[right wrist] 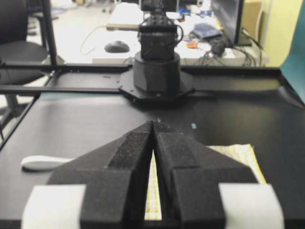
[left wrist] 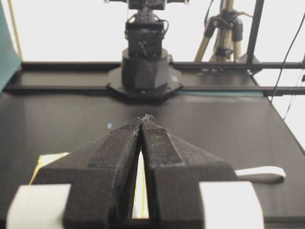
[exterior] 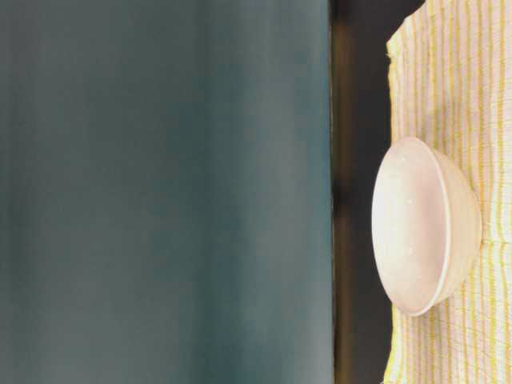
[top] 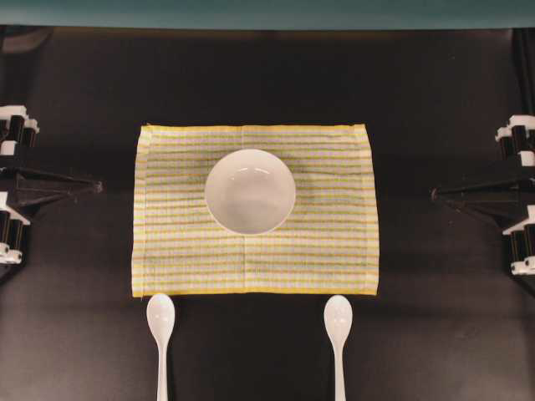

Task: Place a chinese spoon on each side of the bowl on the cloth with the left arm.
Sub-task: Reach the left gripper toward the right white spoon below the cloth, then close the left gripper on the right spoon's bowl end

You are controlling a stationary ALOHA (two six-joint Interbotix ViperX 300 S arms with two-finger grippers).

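Resting: both your arms sit pulled back at the two edges of the black surface [top: 435, 92], well apart from the mat.
Left hand: your left hand [left wrist: 143, 118] points level across the surface toward the opposite arm's base [left wrist: 145, 62]; its black foam-faced fingers [left wrist: 119, 157] meet at the tips, so it is closed and holds nothing.
Right hand: your right hand [right wrist: 153, 123] mirrors it, fingers pressed together at the tips, empty, touching nothing.
Cloth: the rectangular yellow, white and grey-green striped fabric mat [top: 334, 242] lies flat in the middle of the surface.
Bowl: the round glossy white ceramic bowl [top: 250, 191] stands upright on the cloth, slightly toward its far edge, empty.
Spoons: two white ceramic Chinese spoons lie off the cloth, just beside its near edge, bowls toward the mat; the left spoon [top: 160, 322] is near the left corner, the right spoon [top: 338, 322] nearer the right corner.
Writing: you have no readable labels or brands here.
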